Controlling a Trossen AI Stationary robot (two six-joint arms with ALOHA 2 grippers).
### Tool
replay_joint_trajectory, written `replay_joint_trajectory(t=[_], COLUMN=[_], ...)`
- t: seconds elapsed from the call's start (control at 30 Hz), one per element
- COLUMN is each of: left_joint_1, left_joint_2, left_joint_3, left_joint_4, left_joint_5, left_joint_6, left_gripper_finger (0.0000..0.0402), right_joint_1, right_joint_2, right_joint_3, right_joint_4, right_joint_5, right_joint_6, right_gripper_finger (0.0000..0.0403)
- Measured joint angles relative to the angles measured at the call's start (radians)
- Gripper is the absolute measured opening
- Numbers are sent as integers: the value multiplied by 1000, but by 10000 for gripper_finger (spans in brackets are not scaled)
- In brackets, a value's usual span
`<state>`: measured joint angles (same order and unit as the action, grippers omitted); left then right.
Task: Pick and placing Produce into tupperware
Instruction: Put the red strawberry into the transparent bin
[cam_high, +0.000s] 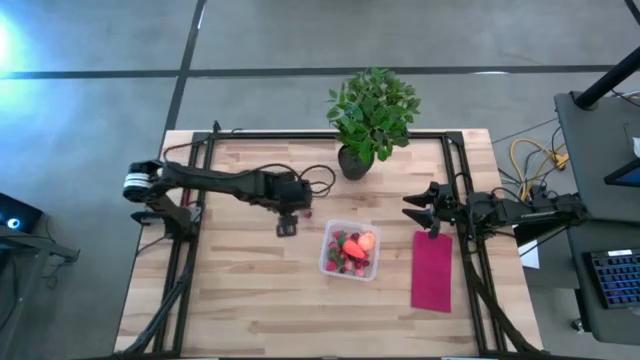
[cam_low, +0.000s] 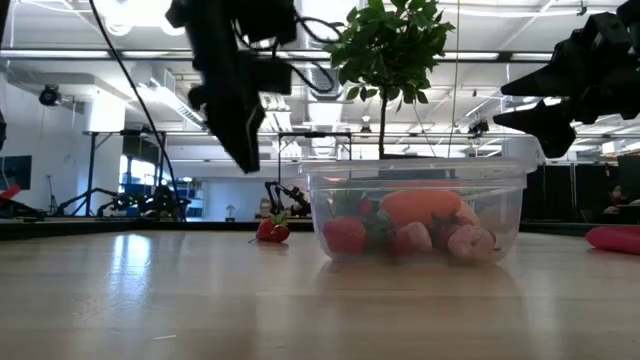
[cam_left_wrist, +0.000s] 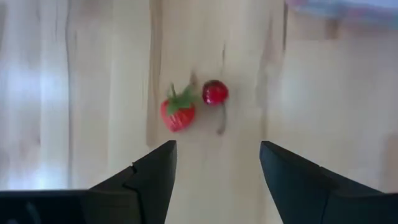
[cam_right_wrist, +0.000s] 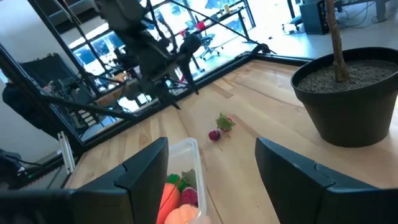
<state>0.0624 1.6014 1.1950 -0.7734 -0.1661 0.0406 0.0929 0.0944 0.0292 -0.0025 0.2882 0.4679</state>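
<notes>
The clear tupperware (cam_high: 350, 250) stands mid-table holding several pieces of produce: red strawberries and an orange-pink fruit (cam_low: 420, 208). Two more pieces lie on the bare wood, left of and slightly beyond it: a strawberry with a green top (cam_left_wrist: 178, 113) and a small round red piece (cam_left_wrist: 215, 92). My left gripper (cam_left_wrist: 217, 165) hangs open above the table beside these two, pointing steeply down, touching nothing; it also shows in the high view (cam_high: 288, 222). My right gripper (cam_high: 413, 210) waits open and level at the table's right side, above the cloth's far end.
A leafy potted plant (cam_high: 365, 120) stands at the far edge behind the tupperware. A flat magenta cloth (cam_high: 432, 270) lies right of the tupperware. Black frame rails (cam_high: 200, 150) run along the table's left, far and right sides. Bare wood lies toward the near edge.
</notes>
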Motion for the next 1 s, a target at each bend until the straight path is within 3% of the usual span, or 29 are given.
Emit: replay_joint_trajectory(t=[0.17, 0.5, 0.7, 1.0], left_joint_1=[89, 228, 239, 240], left_joint_2=[-1, 11, 74, 147], left_joint_3=[-107, -189, -183, -180], left_joint_4=[158, 337, 382, 397], left_joint_5=[48, 234, 253, 254], left_joint_6=[171, 322, 412, 419], left_gripper_finger=[217, 217, 217, 217], right_joint_1=[0, 0, 0, 0], right_joint_2=[-1, 0, 0, -1], right_joint_3=[0, 0, 0, 0], right_joint_4=[-1, 0, 0, 0], right_joint_5=[0, 0, 0, 0], right_joint_6=[0, 0, 0, 0], right_gripper_finger=[233, 233, 233, 233])
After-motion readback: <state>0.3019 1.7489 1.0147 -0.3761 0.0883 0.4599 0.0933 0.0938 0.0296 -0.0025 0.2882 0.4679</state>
